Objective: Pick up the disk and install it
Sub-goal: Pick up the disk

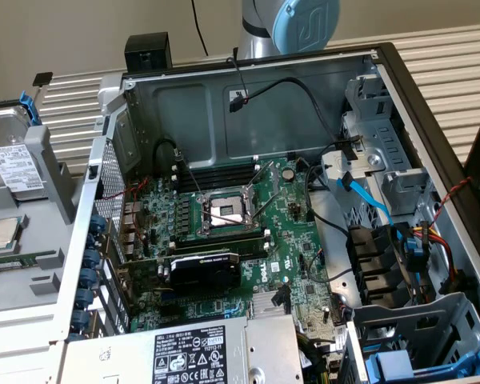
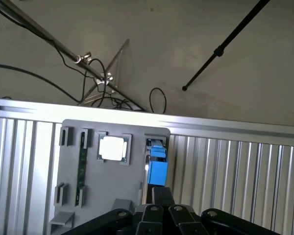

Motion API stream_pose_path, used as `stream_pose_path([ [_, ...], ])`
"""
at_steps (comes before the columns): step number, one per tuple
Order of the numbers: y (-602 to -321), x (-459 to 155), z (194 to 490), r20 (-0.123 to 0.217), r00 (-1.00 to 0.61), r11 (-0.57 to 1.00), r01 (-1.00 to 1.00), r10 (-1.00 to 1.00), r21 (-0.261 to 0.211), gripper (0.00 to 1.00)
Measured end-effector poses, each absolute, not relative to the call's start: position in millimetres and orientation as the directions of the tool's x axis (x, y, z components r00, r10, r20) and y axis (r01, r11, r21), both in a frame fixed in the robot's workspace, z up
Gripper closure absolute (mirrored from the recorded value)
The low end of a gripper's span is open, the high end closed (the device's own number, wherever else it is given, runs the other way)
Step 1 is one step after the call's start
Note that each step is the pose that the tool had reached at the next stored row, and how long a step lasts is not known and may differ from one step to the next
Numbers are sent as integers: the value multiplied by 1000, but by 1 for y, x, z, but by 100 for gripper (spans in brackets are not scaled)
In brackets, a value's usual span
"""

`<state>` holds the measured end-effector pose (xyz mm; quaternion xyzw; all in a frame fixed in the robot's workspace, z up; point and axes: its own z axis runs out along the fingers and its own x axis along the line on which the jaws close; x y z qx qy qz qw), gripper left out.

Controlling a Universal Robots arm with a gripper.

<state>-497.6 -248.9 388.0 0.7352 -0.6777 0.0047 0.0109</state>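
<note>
Hovers above the ribbed worktop (image 2: 235, 176) with the tool (image 2: 161, 197) pinched fully shut, nothing between the tips. Looks down on the grey holder (image 2: 112, 188), which sits outside the open computer case (image 1: 248, 96), off to the exterior view's left of it. Finds the disk (image 2: 157, 172) in the holder's end slot, on the far side of the CPU chip (image 2: 111, 148) from the green memory stick (image 2: 81, 169). Picks it out by the blue carrier frame (image 2: 158, 152), bright against the grey.

Puts the disk directly ahead of the closed tips and very near them. Cannot tell whether the tips touch the frame or hang just clear of it. Reads the disk's long axis, from the wrist camera, as running in line with the tool's own reach, from the tips out toward the holder's outer edge. Shows up there as a narrow strip rather than a broad face.

Gives the broader side in the exterior view: white label turned toward the camera, blue frame at the far end. Leaves the disk well apart from what looks like the drive cage (image 1: 432, 328) at the case's corner, at the exterior view's lower right.
</note>
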Motion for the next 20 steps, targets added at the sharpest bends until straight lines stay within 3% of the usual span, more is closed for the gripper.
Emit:
stream_pose_path([
  [3,-249,-498,388,22,81,-81,-997,-996,10,89],
  [5,-249,-498,388,22,81,-81,-997,-996,10,83],
  [7,-249,-498,388,22,81,-81,-997,-996,10,70],
  [11,-249,-498,388,22,81,-81,-997,-996,10,58],
  [13,-249,-498,388,22,81,-81,-997,-996,10,46],
  [14,-249,-498,388,22,81,-81,-997,-996,10,46],
  [16,-249,-498,387,25,81,-81,-997,-996,9,34],
  [20,-249,-498,386,36,81,-81,-997,-996,11,34],
])
